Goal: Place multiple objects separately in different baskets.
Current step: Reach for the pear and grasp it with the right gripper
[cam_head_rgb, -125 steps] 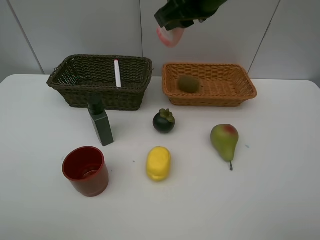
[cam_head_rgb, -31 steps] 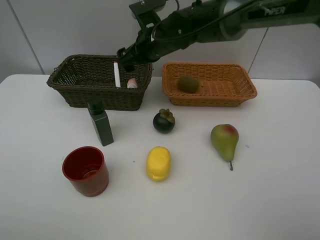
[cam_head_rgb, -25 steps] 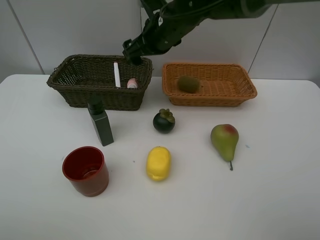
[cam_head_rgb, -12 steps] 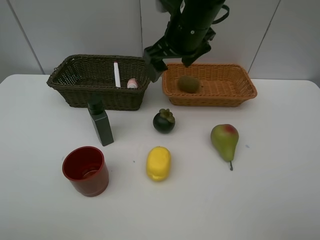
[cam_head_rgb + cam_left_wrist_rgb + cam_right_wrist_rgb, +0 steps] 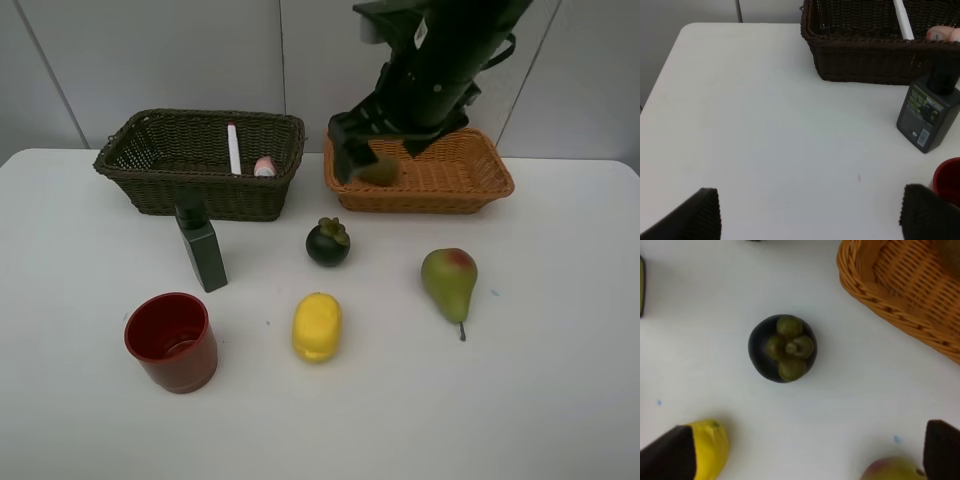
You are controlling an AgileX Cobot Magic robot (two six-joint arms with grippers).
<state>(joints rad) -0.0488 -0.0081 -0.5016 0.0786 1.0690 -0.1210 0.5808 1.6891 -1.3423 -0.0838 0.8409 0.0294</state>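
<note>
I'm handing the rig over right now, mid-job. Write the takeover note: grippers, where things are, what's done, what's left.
Left gripper: open, empty, over bare table near the green bottle.
Right gripper: open, empty, above the mangosteen, beside the orange basket.
Done: marker and pink bottle in the dark basket; kiwi in the orange basket.
Left, on the table: green bottle, red cup, mangosteen, lemon, pear.
Likely plan: fruit to the orange basket, bottle and cup to the dark basket; pear looks next.

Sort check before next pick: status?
Open, empty: left gripper, right gripper. In dark basket: marker, pink bottle; in orange basket: kiwi. Ahead of right gripper: mangosteen, unobstructed.
</note>
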